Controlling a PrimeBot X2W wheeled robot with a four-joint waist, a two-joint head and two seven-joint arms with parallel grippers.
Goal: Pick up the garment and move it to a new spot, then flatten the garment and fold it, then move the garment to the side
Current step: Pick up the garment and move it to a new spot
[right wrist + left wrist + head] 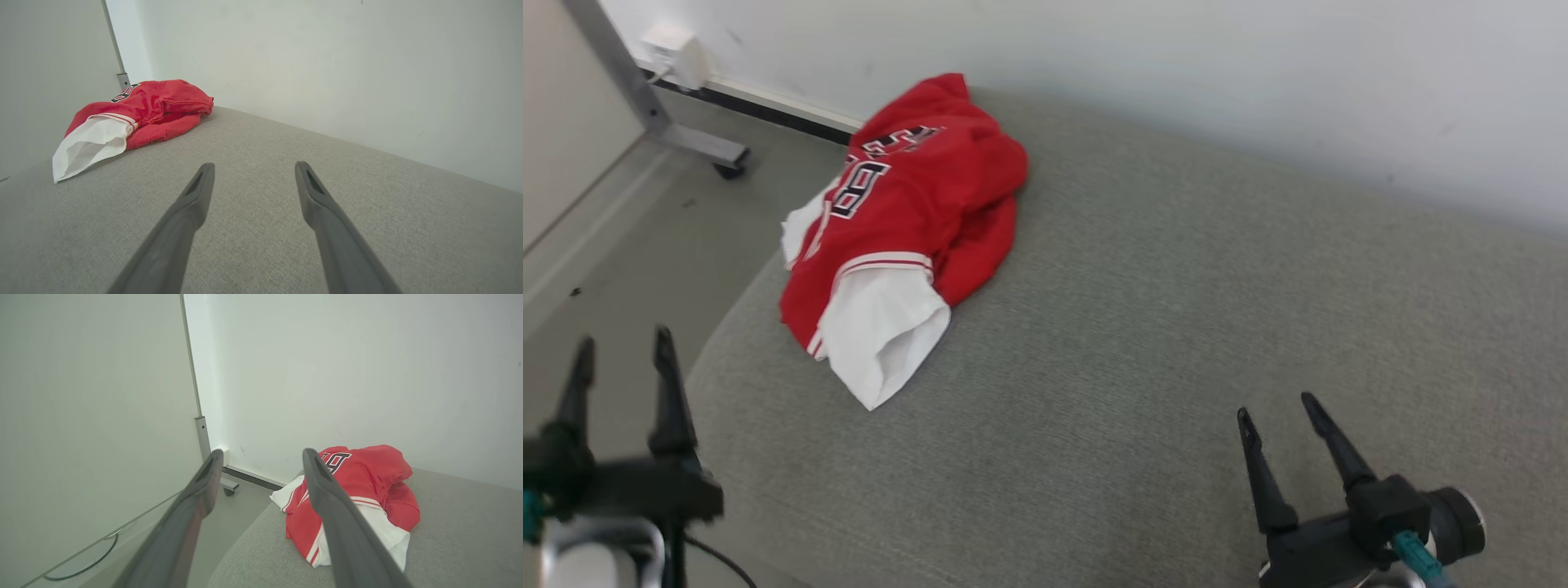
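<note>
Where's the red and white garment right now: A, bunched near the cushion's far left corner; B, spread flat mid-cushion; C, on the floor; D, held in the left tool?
A: the garment lies crumpled at the far left corner of the grey cushion, with the left tool open, apart from it.

A crumpled bright red fabric garment (907, 204) lies on a pale grey, finely woven upholstered cushion (1143, 343). One sleeve is plain white. Thin red and white stripes edge the seam above it, and black characters outlined in white mark the red cloth. Beyond the cushion, the smooth wall (1258, 73) is off-white, with a black strip (768, 114) along its foot. Left of the cushion, the floor (645, 245) is dull grey and the metal frame leg (645, 106) is silver. At the cushion's near side, the left gripper (623, 343) and right gripper (1276, 407) are black; a teal plug (1417, 555) shows on the right gripper.
</note>
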